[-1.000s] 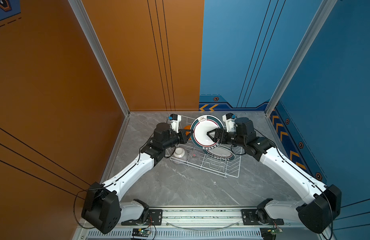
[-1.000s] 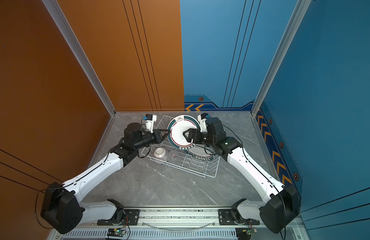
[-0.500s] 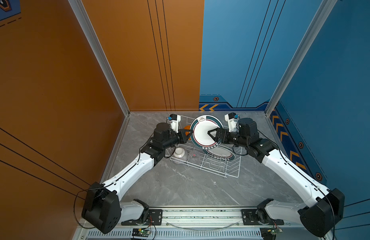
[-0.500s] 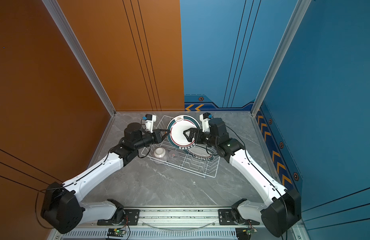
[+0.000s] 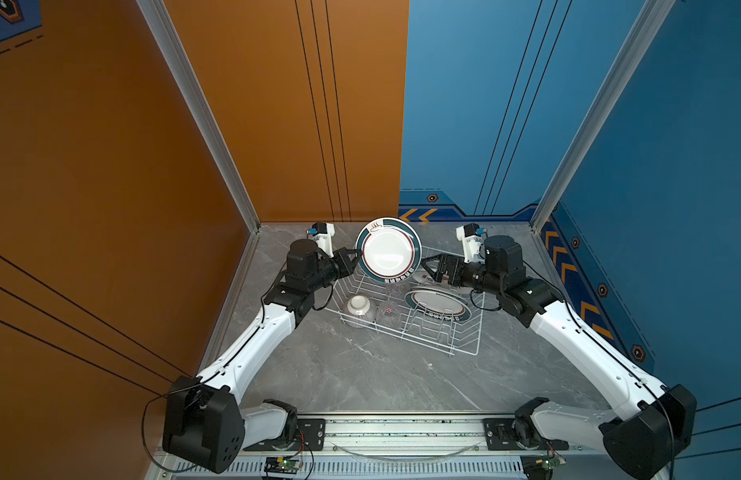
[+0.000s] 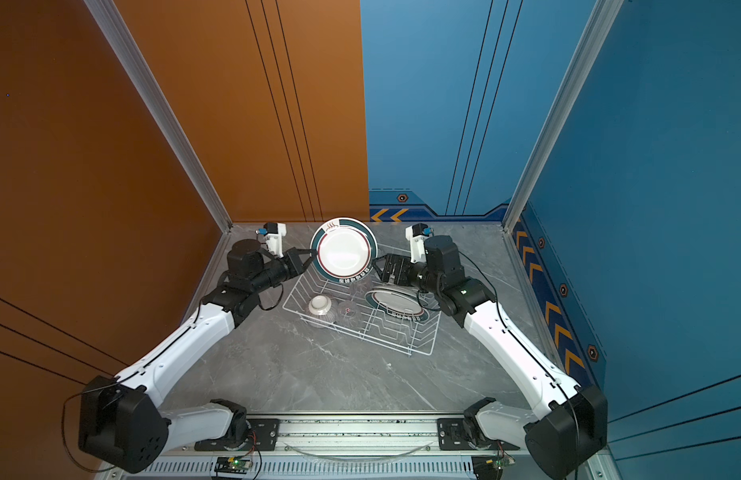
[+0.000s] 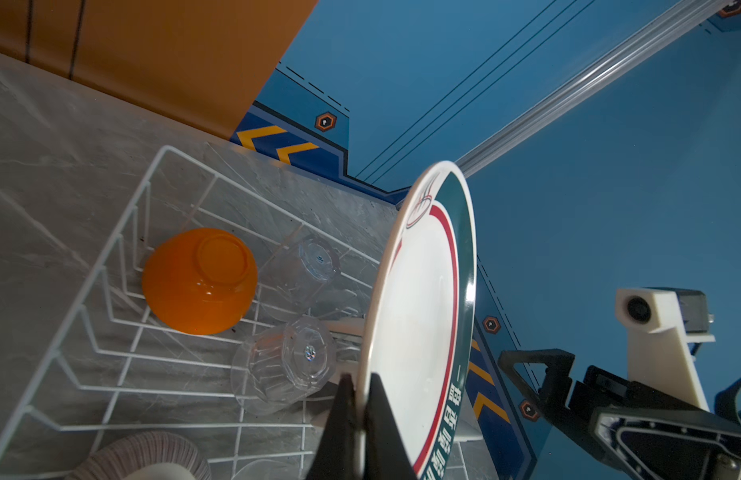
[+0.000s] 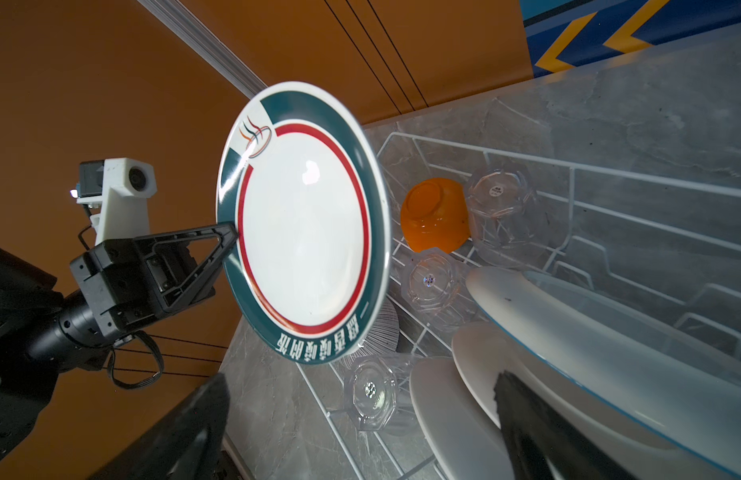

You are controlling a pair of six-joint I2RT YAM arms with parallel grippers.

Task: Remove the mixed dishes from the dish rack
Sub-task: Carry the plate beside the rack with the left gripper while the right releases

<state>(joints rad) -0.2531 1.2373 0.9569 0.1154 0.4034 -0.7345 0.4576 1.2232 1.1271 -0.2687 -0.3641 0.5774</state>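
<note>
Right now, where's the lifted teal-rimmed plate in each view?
In a top view: plate face-on, about centre of the picture.
In a top view: plate face-on, slightly left of centre.
Left wrist: plate mid-picture, nearly edge-on.
Right wrist: plate mid-picture, face showing.
Shared landmark: left end effector pinching its rim, seen in all four.

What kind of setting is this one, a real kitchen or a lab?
Most likely a lab test cell, not a kitchen: orange and blue wall panels on aluminium posts, two arms mounted on a rail, a dish rack on a marble-look tabletop.
</note>
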